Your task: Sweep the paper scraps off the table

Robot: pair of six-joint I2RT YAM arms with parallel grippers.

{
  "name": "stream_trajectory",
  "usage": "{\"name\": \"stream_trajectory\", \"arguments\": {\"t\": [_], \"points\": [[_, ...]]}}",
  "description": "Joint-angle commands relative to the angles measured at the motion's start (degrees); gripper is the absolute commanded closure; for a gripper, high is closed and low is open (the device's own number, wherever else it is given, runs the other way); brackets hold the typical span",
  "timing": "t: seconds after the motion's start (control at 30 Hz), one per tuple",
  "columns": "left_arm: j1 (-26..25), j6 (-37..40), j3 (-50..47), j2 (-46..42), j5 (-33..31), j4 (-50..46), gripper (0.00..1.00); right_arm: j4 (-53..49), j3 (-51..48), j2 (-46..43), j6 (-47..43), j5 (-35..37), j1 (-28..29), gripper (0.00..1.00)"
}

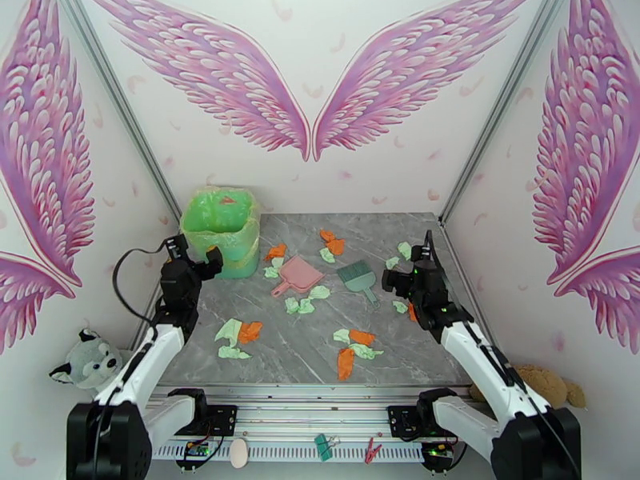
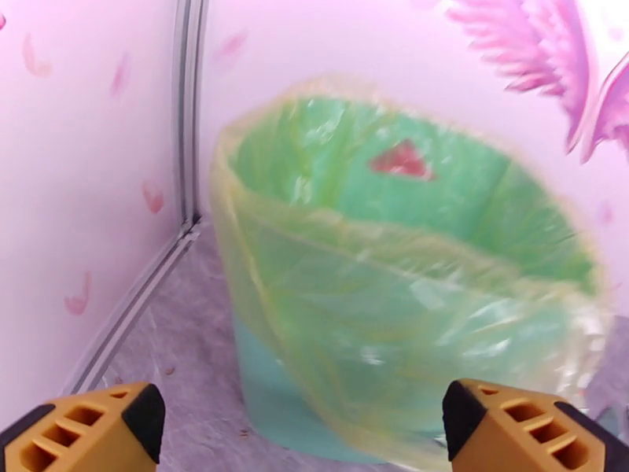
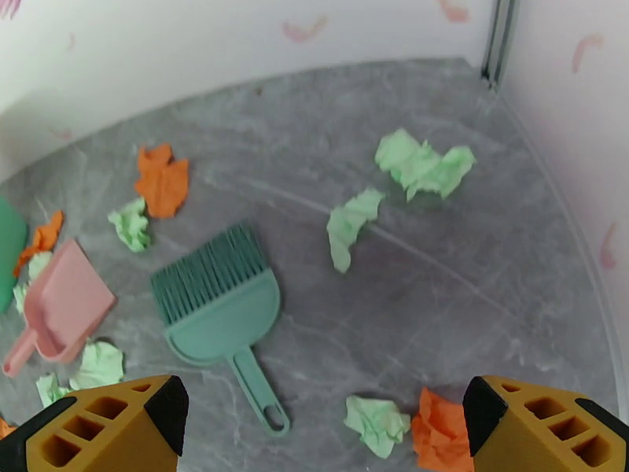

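Paper scraps, mint green and orange, lie scattered over the grey marble table [image 1: 292, 358]: a bunch at the front left [image 1: 238, 334], another at the front middle [image 1: 353, 346], and others at the back [image 1: 331, 243]. In the right wrist view, green scraps [image 3: 423, 164] lie far right and an orange scrap [image 3: 162, 179] far left. My right gripper [image 1: 394, 280] [image 3: 326, 422] hovers open over the right side, just right of the teal brush [image 3: 220, 300]. My left gripper [image 1: 210, 262] [image 2: 303, 422] is open, facing the green bin [image 2: 393, 293] up close.
A pink dustpan [image 1: 298, 275] and the teal hand brush [image 1: 359, 278] lie side by side mid-table. The bag-lined green bin [image 1: 222, 230] stands at the back left corner. Walls close the table on three sides. Below the front rail lie clips and an egg-shaped thing.
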Motion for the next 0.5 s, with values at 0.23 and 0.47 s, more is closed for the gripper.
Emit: {"name": "stream_trajectory", "arguments": {"t": [0.23, 0.47], "points": [[0.1, -9.0, -3.6, -9.8, 21.3, -10.1, 0.01, -12.0, 8.6, 19.2, -4.0, -7.8, 1.5, 0.06], [-1.1, -10.5, -3.9, -9.4, 27.4, -12.3, 0.01, -10.6, 11.3, 26.9, -4.9, -9.1, 4.6, 0.12]]}}
